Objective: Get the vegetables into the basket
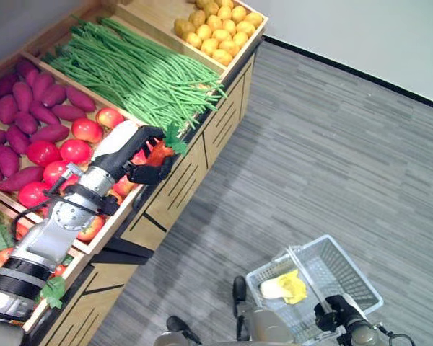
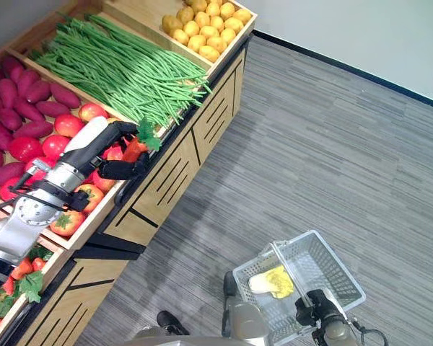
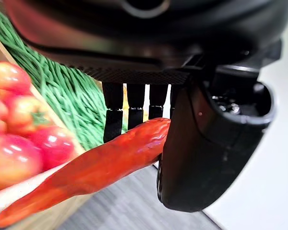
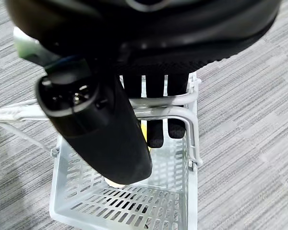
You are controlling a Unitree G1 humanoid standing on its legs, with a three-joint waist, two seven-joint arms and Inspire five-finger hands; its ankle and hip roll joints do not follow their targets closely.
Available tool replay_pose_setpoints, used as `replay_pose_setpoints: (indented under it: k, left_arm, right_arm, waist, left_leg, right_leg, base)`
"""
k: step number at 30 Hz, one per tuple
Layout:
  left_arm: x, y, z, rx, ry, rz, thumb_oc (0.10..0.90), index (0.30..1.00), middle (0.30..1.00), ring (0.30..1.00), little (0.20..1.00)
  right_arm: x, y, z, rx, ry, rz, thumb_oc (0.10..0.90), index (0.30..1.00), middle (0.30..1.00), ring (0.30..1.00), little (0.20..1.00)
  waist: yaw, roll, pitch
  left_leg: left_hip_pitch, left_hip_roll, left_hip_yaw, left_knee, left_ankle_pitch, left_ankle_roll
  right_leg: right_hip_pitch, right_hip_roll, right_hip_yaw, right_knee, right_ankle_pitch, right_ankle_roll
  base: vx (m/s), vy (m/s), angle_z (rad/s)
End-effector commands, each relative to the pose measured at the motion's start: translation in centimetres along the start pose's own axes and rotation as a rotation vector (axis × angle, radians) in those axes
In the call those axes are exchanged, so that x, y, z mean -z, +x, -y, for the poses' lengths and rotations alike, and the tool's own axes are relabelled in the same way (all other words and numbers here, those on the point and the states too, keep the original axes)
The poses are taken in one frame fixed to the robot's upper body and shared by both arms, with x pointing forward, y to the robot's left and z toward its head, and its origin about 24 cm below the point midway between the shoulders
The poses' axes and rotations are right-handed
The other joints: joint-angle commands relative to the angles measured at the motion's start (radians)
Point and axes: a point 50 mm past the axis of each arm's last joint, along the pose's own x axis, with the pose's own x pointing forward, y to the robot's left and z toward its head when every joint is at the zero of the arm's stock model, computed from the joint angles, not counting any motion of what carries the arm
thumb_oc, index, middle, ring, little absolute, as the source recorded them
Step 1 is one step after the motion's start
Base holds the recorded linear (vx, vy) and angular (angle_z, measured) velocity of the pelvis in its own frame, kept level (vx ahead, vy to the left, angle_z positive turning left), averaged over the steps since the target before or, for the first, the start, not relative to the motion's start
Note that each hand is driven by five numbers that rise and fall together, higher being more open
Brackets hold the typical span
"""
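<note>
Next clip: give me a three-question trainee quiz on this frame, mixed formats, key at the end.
1. True or false: the left hand is shut on a carrot.
2. Multiple choice: what is the right hand curled round? A) a potato B) the basket's handle C) nothing
3. Fill in: the bin beside the tomatoes, just past the left hand, holds long green ____.

Key
1. True: fingers and thumb pinch it, above the stand's front edge.
2. B: it holds the white basket over the grey floor; a yellow item lies inside.
3. beans
</note>
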Motion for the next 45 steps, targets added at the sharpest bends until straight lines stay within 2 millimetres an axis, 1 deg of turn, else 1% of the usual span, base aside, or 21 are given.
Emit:
replay_pose_setpoints:
  k: [1, 4, 5, 7, 8, 9, 13, 14, 20, 22, 23, 24, 25, 26, 27, 29, 32, 33, 38, 42, 45]
  left_arm:
    - [-4.0, 1.7, -3.3, -0.122, -0.010, 0.214, 0.400, 0.300, 0.300, 0.300, 0.300]
    - [-4.3, 2.1, -3.0, -0.117, -0.023, 0.228, 0.400, 0.300, 0.300, 0.300, 0.300]
    - [-4.4, 2.1, -2.9, -0.118, -0.026, 0.232, 0.400, 0.300, 0.300, 0.300, 0.300]
    - [-4.1, 1.6, -2.8, -0.125, -0.025, 0.218, 0.400, 0.300, 0.300, 0.300, 0.300]
    - [-3.9, 1.4, -2.8, -0.135, -0.026, 0.208, 0.400, 0.300, 0.300, 0.300, 0.300]
    - [-3.4, 0.9, -3.1, -0.175, -0.014, 0.188, 0.400, 0.300, 0.300, 0.300, 0.300]
    - [-3.6, 1.1, -2.9, -0.162, -0.031, 0.201, 0.400, 0.300, 0.300, 0.300, 0.300]
    - [-3.9, 1.2, -2.6, -0.129, -0.017, 0.215, 0.400, 0.300, 0.300, 0.300, 0.300]
    - [-4.3, 1.5, -2.8, -0.107, 0.015, 0.237, 0.400, 0.300, 0.300, 0.300, 0.300]
    - [-3.9, 1.2, -2.7, -0.110, 0.023, 0.223, 0.400, 0.300, 0.300, 0.300, 0.300]
    - [-3.9, 1.2, -2.7, -0.110, 0.023, 0.223, 0.400, 0.300, 0.300, 0.300, 0.300]
    - [-3.8, 1.0, -2.9, -0.113, 0.026, 0.216, 0.400, 0.300, 0.300, 0.300, 0.300]
    - [-3.4, 0.8, -3.1, -0.112, 0.031, 0.197, 0.400, 0.300, 0.300, 0.300, 0.300]
    - [-3.4, 0.8, -3.1, -0.112, 0.031, 0.197, 0.400, 0.300, 0.300, 0.300, 0.300]
    - [-3.1, 0.6, -3.3, -0.116, 0.035, 0.178, 0.400, 0.300, 0.300, 0.300, 0.300]
    - [-2.9, 0.4, -3.2, -0.111, 0.030, 0.166, 0.400, 0.300, 0.300, 0.300, 0.300]
    - [-2.3, 0.1, -3.1, -0.107, 0.033, 0.138, 0.400, 0.300, 0.300, 0.300, 0.300]
    - [-2.0, 0.0, -2.9, -0.108, 0.033, 0.124, 0.400, 0.300, 0.300, 0.300, 0.300]
    - [-1.6, -0.3, -2.5, -0.119, 0.002, 0.105, 0.400, 0.300, 0.300, 0.300, 0.300]
    - [-1.4, -0.2, -1.9, -0.119, -0.050, 0.098, 0.400, 0.300, 0.300, 0.300, 0.300]
    - [-1.4, 0.2, -1.1, -0.115, -0.093, 0.098, 0.400, 0.300, 0.300, 0.300, 0.300]
  right_arm:
    - [2.4, -0.7, 2.8, 0.099, 0.037, -0.050, 0.400, 0.300, 0.300, 0.300, 0.300]
    - [2.6, -0.7, 3.4, 0.115, 0.041, -0.057, 0.400, 0.300, 0.300, 0.300, 0.300]
    - [2.3, -0.6, 3.8, 0.127, 0.039, -0.053, 0.400, 0.300, 0.300, 0.300, 0.300]
    - [1.5, -0.3, 4.8, 0.151, 0.039, -0.042, 0.400, 0.300, 0.300, 0.300, 0.300]
    - [1.2, -0.2, 4.7, 0.145, 0.036, -0.038, 0.400, 0.300, 0.300, 0.300, 0.300]
    - [0.3, 0.1, 4.6, 0.136, 0.018, -0.006, 0.400, 0.300, 0.300, 0.300, 0.300]
    - [0.5, 0.0, 4.3, 0.122, 0.009, -0.012, 0.400, 0.300, 0.300, 0.300, 0.300]
    - [0.8, -0.1, 3.8, 0.107, 0.012, -0.015, 0.400, 0.300, 0.300, 0.300, 0.300]
    - [0.0, 0.1, 2.8, 0.085, 0.023, 0.014, 0.400, 0.300, 0.300, 0.300, 0.300]
    - [-1.2, 0.3, 2.0, 0.071, 0.034, 0.056, 0.400, 0.300, 0.300, 0.300, 0.300]
    - [-1.2, 0.3, 2.0, 0.071, 0.033, 0.056, 0.400, 0.300, 0.300, 0.300, 0.300]
    - [-1.4, 0.3, 1.9, 0.069, 0.035, 0.064, 0.400, 0.300, 0.300, 0.300, 0.300]
    - [-1.5, 0.3, 1.8, 0.072, 0.043, 0.063, 0.400, 0.300, 0.300, 0.300, 0.300]
    - [-1.5, 0.3, 1.8, 0.072, 0.043, 0.063, 0.400, 0.300, 0.300, 0.300, 0.300]
    - [-1.4, 0.3, 1.7, 0.073, 0.046, 0.061, 0.400, 0.300, 0.300, 0.300, 0.300]
    - [-1.2, 0.3, 1.6, 0.074, 0.044, 0.051, 0.400, 0.300, 0.300, 0.300, 0.300]
    - [-0.8, 0.2, 1.5, 0.072, 0.048, 0.036, 0.400, 0.300, 0.300, 0.300, 0.300]
    - [-0.3, 0.1, 1.2, 0.064, 0.050, 0.026, 0.400, 0.300, 0.300, 0.300, 0.300]
    - [0.1, -0.1, 0.9, 0.049, 0.039, 0.013, 0.400, 0.300, 0.300, 0.300, 0.300]
    - [0.7, -0.3, 0.9, 0.046, 0.042, 0.007, 0.400, 0.300, 0.300, 0.300, 0.300]
    - [1.0, -0.4, 2.0, 0.076, 0.047, 0.013, 0.400, 0.300, 0.300, 0.300, 0.300]
  waist:
    - [-0.003, 0.010, -0.028]
    - [0.009, 0.003, -0.005]
    - [0.021, 0.003, 0.002]
    - [0.057, 0.001, 0.003]
    - [0.059, -0.002, 0.002]
    - [0.077, -0.007, 0.000]
    - [0.060, -0.002, -0.008]
    - [0.040, -0.009, -0.018]
    - [0.029, -0.023, -0.027]
    - [0.016, -0.034, -0.020]
    - [0.017, -0.035, -0.020]
    - [0.022, -0.033, -0.019]
    - [0.046, -0.019, -0.019]
    - [0.045, -0.019, -0.018]
    - [0.049, -0.011, -0.030]
    - [0.058, -0.009, -0.047]
    - [0.071, -0.020, -0.069]
    - [0.070, -0.030, -0.081]
    - [0.066, -0.036, -0.091]
    - [0.054, -0.028, -0.092]
    - [0.043, -0.012, -0.085]
  left_leg:
    - [-0.089, 0.064, -0.059, -0.012, 0.109, -0.103]
    - [-0.124, 0.099, -0.159, 0.112, 0.105, -0.127]
    - [-0.141, 0.080, -0.245, 0.134, 0.098, -0.122]
    - [-0.194, -0.017, -0.468, 0.085, 0.061, -0.061]
    - [-0.194, -0.029, -0.500, 0.063, 0.039, -0.051]
    - [-0.212, -0.051, -0.627, 0.012, 0.044, -0.039]
    - [-0.191, -0.060, -0.585, -0.014, 0.041, -0.021]
    - [-0.169, -0.086, -0.542, -0.024, 0.019, -0.007]
    - [-0.153, -0.119, -0.477, -0.030, -0.011, 0.018]
    - [-0.126, -0.143, -0.392, -0.053, -0.032, 0.036]
    - [-0.124, -0.143, -0.391, -0.055, -0.031, 0.036]
    - [-0.118, -0.139, -0.372, -0.064, -0.027, 0.037]
    - [-0.109, -0.120, -0.340, -0.078, -0.016, 0.037]
    - [-0.108, -0.120, -0.341, -0.079, -0.016, 0.037]
    - [-0.094, -0.106, -0.301, -0.097, -0.005, 0.035]
    - [-0.067, -0.107, -0.290, -0.117, -0.018, 0.028]
    - [-0.049, -0.106, -0.244, -0.122, -0.019, 0.029]
    - [-0.038, -0.108, -0.230, -0.117, -0.023, 0.027]
    - [-0.028, -0.076, -0.173, -0.098, -0.005, 0.002]
    - [-0.030, -0.026, -0.162, -0.086, 0.044, -0.038]
    - [-0.044, 0.031, -0.186, -0.042, 0.086, -0.078]
  right_leg:
    - [0.093, -0.053, 0.009, 0.074, -0.157, 0.099]
    - [0.116, -0.033, 0.030, 0.078, -0.173, 0.074]
    - [0.114, -0.030, 0.045, 0.088, -0.178, 0.071]
    - [0.086, -0.032, 0.091, 0.090, -0.151, 0.075]
    - [0.083, -0.035, 0.110, 0.091, -0.145, 0.080]
    - [0.051, -0.030, 0.176, 0.108, -0.124, 0.094]
    - [0.030, -0.041, 0.184, 0.140, -0.134, 0.102]
    - [0.016, -0.069, 0.210, 0.141, -0.118, 0.125]
    - [-0.026, -0.103, 0.265, 0.141, -0.074, 0.164]
    - [-0.063, -0.134, 0.293, 0.121, 0.032, 0.211]
    - [-0.063, -0.134, 0.294, 0.121, 0.032, 0.211]
    - [-0.072, -0.136, 0.276, 0.126, 0.039, 0.207]
    - [-0.069, -0.158, 0.148, 0.180, -0.001, 0.193]
    - [-0.068, -0.158, 0.147, 0.181, -0.002, 0.193]
    - [-0.048, -0.177, 0.062, 0.219, -0.027, 0.185]
    - [-0.020, -0.196, 0.030, 0.256, -0.057, 0.193]
    - [0.005, -0.216, 0.000, 0.259, -0.041, 0.203]
    - [0.014, -0.217, 0.003, 0.229, -0.038, 0.209]
    - [0.043, -0.192, -0.004, 0.133, -0.056, 0.203]
    - [0.068, -0.145, 0.010, 0.094, -0.093, 0.176]
    - [0.097, -0.094, 0.015, 0.085, -0.126, 0.141]
  base:
    - [0.00, -0.207, 0.04]
    - [0.01, -0.187, 0.14]
    - [-0.10, -0.044, -0.05]
    - [-0.11, 0.042, -0.34]
    - [0.04, 0.149, -1.00]
    - [0.05, 0.118, -1.09]
    - [0.06, 0.210, -0.95]
    - [0.07, 0.323, -0.53]
    - [0.01, 0.229, -0.35]
    - [-0.05, 0.268, -0.57]
    - [-0.06, 0.136, -0.95]
    - [-0.07, 0.077, -0.94]
    - [-0.07, 0.075, -0.88]
    - [-0.10, 0.106, -0.74]
    - [0.02, 0.099, -0.78]
    - [0.02, 0.070, -0.79]
    - [-0.01, -0.060, -0.53]
    - [0.02, -0.087, -0.67]
    - [-0.01, -0.166, -0.55]
    - [0.00, -0.270, -0.28]
    - [-0.01, -0.337, -0.04]
